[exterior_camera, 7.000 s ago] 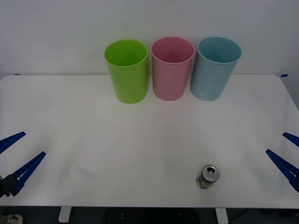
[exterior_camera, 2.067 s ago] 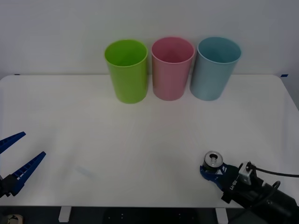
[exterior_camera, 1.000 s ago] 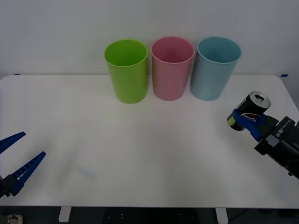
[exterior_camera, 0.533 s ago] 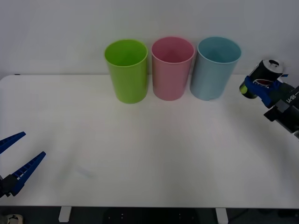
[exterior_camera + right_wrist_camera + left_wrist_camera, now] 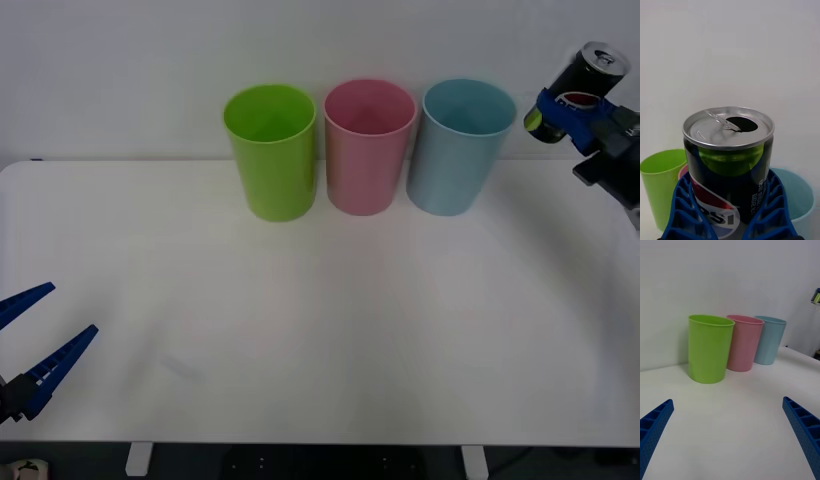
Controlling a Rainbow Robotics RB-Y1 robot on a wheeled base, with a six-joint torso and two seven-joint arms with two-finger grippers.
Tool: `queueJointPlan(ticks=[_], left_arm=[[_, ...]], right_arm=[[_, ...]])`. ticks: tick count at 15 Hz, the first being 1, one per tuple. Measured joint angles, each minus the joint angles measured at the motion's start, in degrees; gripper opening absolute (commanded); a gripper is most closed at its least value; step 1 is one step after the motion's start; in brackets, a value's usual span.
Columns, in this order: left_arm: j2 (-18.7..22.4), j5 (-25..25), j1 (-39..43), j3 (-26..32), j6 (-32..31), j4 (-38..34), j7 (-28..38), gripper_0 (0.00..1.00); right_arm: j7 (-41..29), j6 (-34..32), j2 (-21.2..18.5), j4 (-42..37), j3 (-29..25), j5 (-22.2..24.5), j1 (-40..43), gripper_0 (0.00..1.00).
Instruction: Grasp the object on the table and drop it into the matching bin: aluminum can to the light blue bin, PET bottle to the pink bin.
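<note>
Standing in a row at the far edge of the table (image 5: 320, 300) are three tall round bins: lime green bin (image 5: 270, 150), pink bin (image 5: 368, 146) and light blue bin (image 5: 460, 146), left to right in the front view. Their open mouths show bare inner walls; I see nothing inside any of them.

My right claw (image 5: 566, 108) is raised off the table, to the right of the light blue bin and well above its rim. Its blue ribbed fingers (image 5: 685, 210) are clamped on the lower body of the aluminum can (image 5: 576, 82), one on each side, and the claw is nearly shut.

The can's long axis is tilted: in the front view its silver top points up and to the right, its base down toward the bin. The pull-tab opening faces the wrist camera.

My left claw (image 5: 35, 345) waits raised at the table's near left corner, fingers spread wide, touching nothing.
</note>
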Motion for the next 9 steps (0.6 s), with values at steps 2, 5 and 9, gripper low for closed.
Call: queueJointPlan(ticks=[2,5,9], left_arm=[[0.0,0.0,0.0,0.0,0.0,0.0,0.0,1.0],[0.0,0.0,0.0,0.0,0.0,0.0,0.0,1.0],[0.0,0.0,0.0,0.0,0.0,0.0,0.0,1.0]], right_arm=[[0.1,0.0,0.1,5.7,0.8,2.1,-5.0,0.0],[0.3,0.0,1.0,12.9,1.4,5.9,-11.2,0.0],[0.2,0.6,4.4,24.3,1.1,13.9,-20.8,0.0]])
